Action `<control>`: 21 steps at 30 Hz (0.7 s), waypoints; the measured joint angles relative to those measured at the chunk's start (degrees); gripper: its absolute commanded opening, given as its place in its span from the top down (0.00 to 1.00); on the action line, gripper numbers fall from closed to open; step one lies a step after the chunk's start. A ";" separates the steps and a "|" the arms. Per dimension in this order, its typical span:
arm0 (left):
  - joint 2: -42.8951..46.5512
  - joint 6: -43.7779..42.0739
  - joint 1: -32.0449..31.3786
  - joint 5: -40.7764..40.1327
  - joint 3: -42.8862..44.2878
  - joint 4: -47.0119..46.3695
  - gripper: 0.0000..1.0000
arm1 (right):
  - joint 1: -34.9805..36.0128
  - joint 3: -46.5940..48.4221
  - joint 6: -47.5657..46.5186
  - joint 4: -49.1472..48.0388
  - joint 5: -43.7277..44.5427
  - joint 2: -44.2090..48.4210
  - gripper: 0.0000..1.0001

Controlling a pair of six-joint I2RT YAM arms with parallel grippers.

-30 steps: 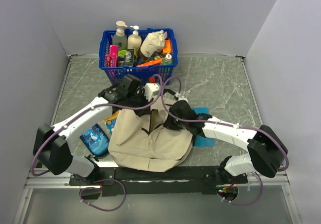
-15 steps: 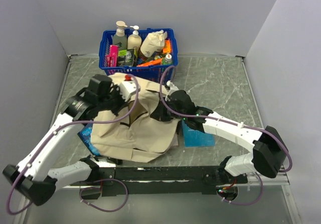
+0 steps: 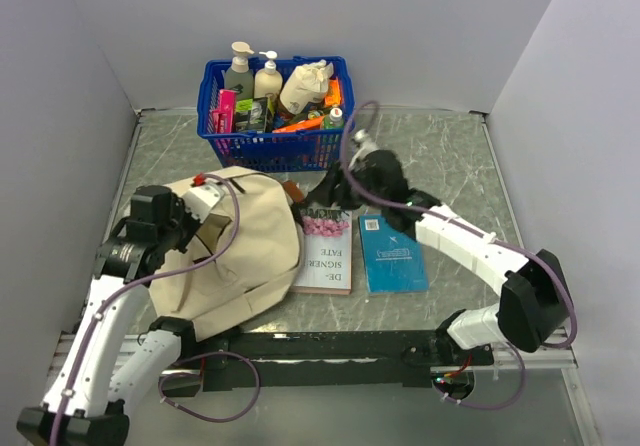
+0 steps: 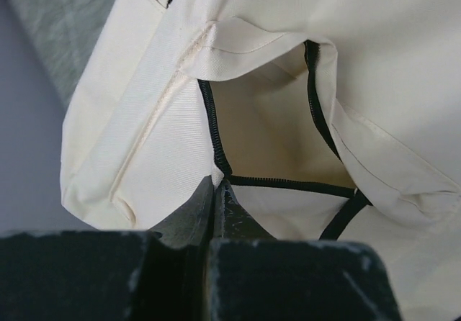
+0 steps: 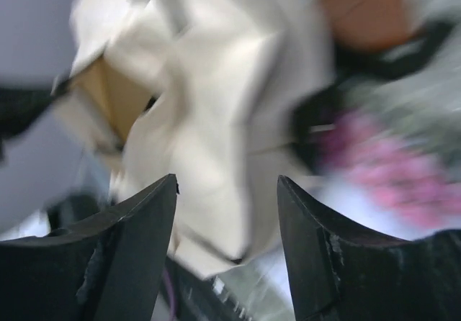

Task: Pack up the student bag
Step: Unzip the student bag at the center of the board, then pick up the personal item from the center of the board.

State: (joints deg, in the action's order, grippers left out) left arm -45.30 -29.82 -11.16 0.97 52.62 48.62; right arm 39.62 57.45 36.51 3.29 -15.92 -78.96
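In the top view, the student bag (image 3: 255, 251) lies slumped on the left half of the table (image 3: 450, 166), in front of the blue basket (image 3: 275, 146). Its longest stretch runs roughly from the near edge toward the basket. Its mouth is turned left, toward the left gripper (image 3: 195, 228). The right gripper (image 3: 318, 204) hovers just off the bag's far right corner, over the top of a pink-flowered book (image 3: 325, 256). A blue book (image 3: 392, 254) lies beside that book.

In the left wrist view, the left gripper (image 4: 215, 191) is clenched on the bag's (image 4: 288, 47) rim at the black zipper (image 4: 216, 141). The pocket gapes toward the camera.

The right wrist view is blurred. The right gripper (image 5: 227, 184) is spread with nothing between its fingers (image 5: 144, 234), and the bag (image 5: 216, 119) is ahead of it.
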 measured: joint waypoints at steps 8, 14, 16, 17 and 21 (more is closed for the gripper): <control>3.69 0.50 10.75 -3.52 -1.01 -3.34 0.99 | -8.11 5.03 -2.16 -1.14 5.22 -11.47 0.19; 5.16 0.48 13.66 -3.39 -2.05 -4.26 0.99 | -6.60 13.75 -4.50 2.05 10.51 -26.34 0.11; 5.09 0.50 13.77 -2.71 -2.05 -4.26 0.99 | -4.90 18.40 -5.55 3.45 13.62 -30.03 0.11; 5.05 0.50 13.77 -2.38 -2.12 -4.42 0.99 | -4.15 20.41 -5.81 4.11 14.51 -31.36 0.11; 4.96 0.44 13.79 -1.86 -3.65 -5.77 0.99 | -0.59 28.17 -7.08 5.25 20.28 -36.33 0.10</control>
State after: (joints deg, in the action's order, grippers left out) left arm -40.34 -29.39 2.63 -0.89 48.97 42.85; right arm 39.03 85.62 29.43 8.54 4.36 -115.28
